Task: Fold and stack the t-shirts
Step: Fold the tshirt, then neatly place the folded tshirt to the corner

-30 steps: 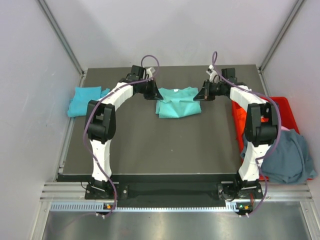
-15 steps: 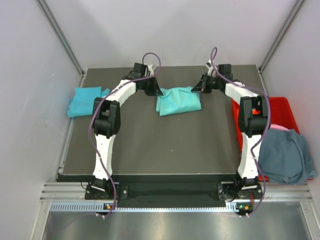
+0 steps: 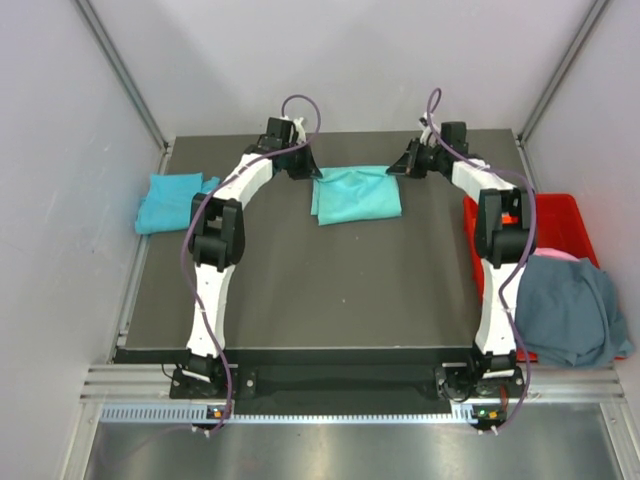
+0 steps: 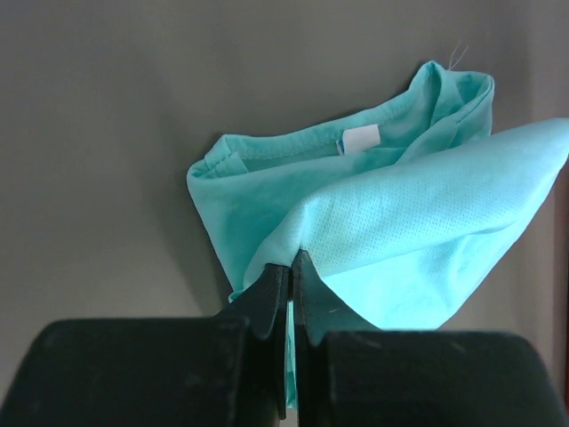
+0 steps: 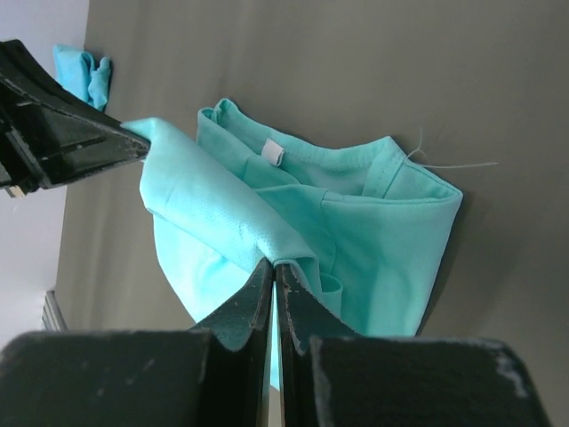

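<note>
Pale walls [image 3: 60, 150] box in my dark table [image 3: 320, 290]. The cyan-blue t-shirt [image 3: 170, 202] lies at its 9 o'clock edge. At 12, my left gripper [image 4: 292, 262] and right gripper [image 5: 272, 267] are each pinched tight on the mint-teal t-shirt [image 3: 357, 193]. At 4, the slate grey-blue t-shirt [image 3: 570, 310] drapes over the red crate [image 3: 560, 215].

**Soft, even light; wrist views blurred up close**

The overhead view is bright, evenly lit and sharp, with only faint shadows on the dark desk [image 3: 300, 290]. In the wrist views, the left tool [image 4: 292, 260] and right tool [image 5: 273, 265] are dark and blurred. The mint-teal t-shirt [image 4: 400, 213] is crisp, softly shadowed within its folds.
</note>
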Controlling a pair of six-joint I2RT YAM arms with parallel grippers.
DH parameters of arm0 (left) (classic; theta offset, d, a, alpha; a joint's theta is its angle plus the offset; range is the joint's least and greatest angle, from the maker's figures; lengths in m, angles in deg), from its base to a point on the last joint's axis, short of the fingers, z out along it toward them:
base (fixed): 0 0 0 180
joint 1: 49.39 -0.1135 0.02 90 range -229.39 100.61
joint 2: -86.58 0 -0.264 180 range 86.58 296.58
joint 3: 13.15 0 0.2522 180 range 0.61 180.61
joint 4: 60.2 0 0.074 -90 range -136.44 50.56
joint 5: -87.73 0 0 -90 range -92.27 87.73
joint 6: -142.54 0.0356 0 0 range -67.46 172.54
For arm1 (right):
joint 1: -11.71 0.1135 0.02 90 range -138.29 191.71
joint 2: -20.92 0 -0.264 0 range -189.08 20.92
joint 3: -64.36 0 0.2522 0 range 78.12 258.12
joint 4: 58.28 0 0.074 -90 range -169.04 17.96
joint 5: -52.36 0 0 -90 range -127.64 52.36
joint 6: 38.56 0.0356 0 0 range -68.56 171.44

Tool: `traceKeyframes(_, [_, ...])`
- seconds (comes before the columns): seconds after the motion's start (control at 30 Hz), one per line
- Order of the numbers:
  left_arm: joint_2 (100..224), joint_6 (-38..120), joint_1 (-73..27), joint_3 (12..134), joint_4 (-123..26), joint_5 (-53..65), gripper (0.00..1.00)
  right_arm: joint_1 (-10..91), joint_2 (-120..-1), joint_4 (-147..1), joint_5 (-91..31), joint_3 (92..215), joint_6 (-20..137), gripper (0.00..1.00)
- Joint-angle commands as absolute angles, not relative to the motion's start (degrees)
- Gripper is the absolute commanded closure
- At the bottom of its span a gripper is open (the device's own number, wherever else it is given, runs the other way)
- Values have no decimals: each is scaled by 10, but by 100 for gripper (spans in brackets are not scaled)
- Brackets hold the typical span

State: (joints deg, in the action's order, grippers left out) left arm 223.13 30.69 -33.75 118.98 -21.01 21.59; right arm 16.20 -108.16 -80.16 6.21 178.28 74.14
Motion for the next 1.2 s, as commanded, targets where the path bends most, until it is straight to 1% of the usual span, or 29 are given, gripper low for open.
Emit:
traceKeyframes(0.0, [2233,330,-343,1223,-239,201,100,154,-1096,-776,53,1817,744,100])
traceKeyframes(0.03, [2236,334,-344,1225,-239,200,100,154,-1103,-776,52,1826,746,100])
traceKeyframes(0.1, [2240,346,-343,1232,-239,194,87,153,-1112,-776,49,1834,746,99])
traceKeyframes(0.13, [2239,347,-343,1233,-233,185,77,153,-1114,-776,43,1837,742,82])
traceKeyframes(0.17, [2236,347,-343,1235,-230,175,58,155,-1110,-778,38,1836,737,71])
traceKeyframes(0.2, [2232,350,-343,1234,-228,161,52,151,-1104,-778,27,1833,729,66])
traceKeyframes(0.23, [2219,350,-344,1232,-225,152,48,150,-1083,-776,21,1820,712,57])
traceKeyframes(0.33, [2166,348,-345,1188,-248,144,42,143,-1023,-747,3,1783,689,48])
traceKeyframes(0.4, [2136,334,-347,1138,-274,143,39,138,-995,-742,-1,1751,680,47])
traceKeyframes(0.5, [2090,316,-347,1069,-298,166,38,136,-948,-747,1,1708,662,46])
traceKeyframes(0.53, [2074,314,-347,1052,-302,174,36,136,-927,-749,2,1685,652,46])
traceKeyframes(0.67, [2051,310,-347,975,-318,195,28,136,-913,-782,16,1651,626,46])
traceKeyframes(0.8, [2053,309,-351,945,-340,215,25,136,-924,-782,65,1630,626,48])
traceKeyframes(0.87, [2065,305,-360,945,-353,228,20,136,-941,-765,93,1628,651,48])
traceKeyframes(0.93, [2080,293,-370,948,-354,244,18,138,-967,-761,119,1640,678,48])
traceKeyframes(1.0, [2085,291,-374,946,-357,245,17,140,-983,-750,147,1646,697,48])
traceKeyframes(1.17, [2110,276,-385,954,-374,273,17,145,-997,-711,164,1643,724,48])
